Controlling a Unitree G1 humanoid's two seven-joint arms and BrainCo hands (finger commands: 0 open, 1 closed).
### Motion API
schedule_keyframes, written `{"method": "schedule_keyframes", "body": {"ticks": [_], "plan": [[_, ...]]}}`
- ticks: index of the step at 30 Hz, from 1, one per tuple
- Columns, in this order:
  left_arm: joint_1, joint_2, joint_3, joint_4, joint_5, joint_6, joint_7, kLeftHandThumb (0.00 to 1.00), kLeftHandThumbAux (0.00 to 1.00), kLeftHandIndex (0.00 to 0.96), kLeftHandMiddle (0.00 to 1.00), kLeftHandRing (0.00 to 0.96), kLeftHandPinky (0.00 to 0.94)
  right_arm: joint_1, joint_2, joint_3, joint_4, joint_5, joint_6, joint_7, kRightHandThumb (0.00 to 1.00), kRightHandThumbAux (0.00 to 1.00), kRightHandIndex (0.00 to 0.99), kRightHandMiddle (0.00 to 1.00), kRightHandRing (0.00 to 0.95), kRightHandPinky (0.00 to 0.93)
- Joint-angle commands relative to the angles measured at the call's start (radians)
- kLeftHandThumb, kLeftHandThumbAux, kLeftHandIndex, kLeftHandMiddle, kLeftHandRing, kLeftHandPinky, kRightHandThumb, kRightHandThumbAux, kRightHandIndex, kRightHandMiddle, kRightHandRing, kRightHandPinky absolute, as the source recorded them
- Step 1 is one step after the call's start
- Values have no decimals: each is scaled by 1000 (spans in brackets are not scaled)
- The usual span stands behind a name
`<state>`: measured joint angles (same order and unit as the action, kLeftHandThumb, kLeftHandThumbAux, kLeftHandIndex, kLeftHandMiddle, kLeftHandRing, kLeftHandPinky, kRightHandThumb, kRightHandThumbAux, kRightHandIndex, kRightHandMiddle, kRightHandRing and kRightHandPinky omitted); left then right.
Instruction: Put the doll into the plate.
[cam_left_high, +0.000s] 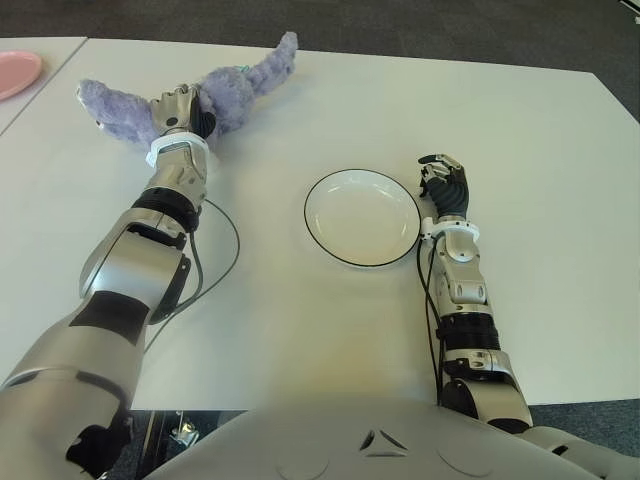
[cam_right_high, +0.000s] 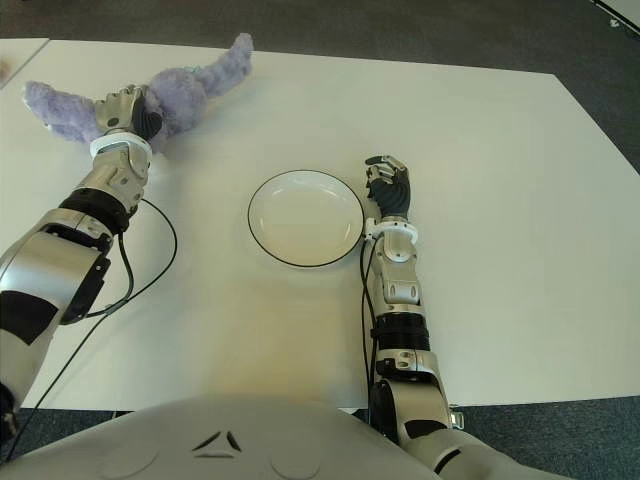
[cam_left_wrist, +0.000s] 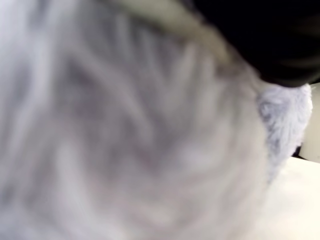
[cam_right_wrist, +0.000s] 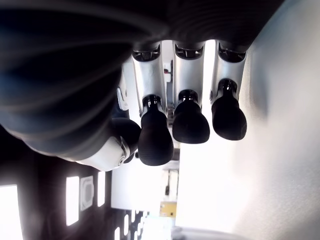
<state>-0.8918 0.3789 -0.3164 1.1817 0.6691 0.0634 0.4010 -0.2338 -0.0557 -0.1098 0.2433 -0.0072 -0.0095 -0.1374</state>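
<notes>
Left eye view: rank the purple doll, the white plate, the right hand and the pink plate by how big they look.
1. Purple doll, partly covered by the left hand.
2. White plate.
3. Right hand.
4. Pink plate, cut off by the frame's edge and farther away, so its true size is unsure.

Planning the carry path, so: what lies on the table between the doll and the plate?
Nothing: in both eye views the table between the doll and the plate is bare. The left hand is at the doll.
</notes>
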Motion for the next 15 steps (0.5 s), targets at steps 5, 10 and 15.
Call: {"method": "schedule_keyframes", "body": {"ticks": [5,10,15], "plan": [[68,-52,12,34,-63,-105,-10,1000,667,769,400,471,525,77,32,-10,33,19,49,-9,711,714,441,775,777,770],[63,-56,20,36,-77,-106,-11,1000,668,799,463,403,495,80,33,-9,26,17,50,-16,712,713,441,780,779,778],[64,-64,45,25,-111,-108,-20,1000,658,800,442,523,507,83,33,-6,15,14,61,-19,712,713,441,781,780,778]]}}
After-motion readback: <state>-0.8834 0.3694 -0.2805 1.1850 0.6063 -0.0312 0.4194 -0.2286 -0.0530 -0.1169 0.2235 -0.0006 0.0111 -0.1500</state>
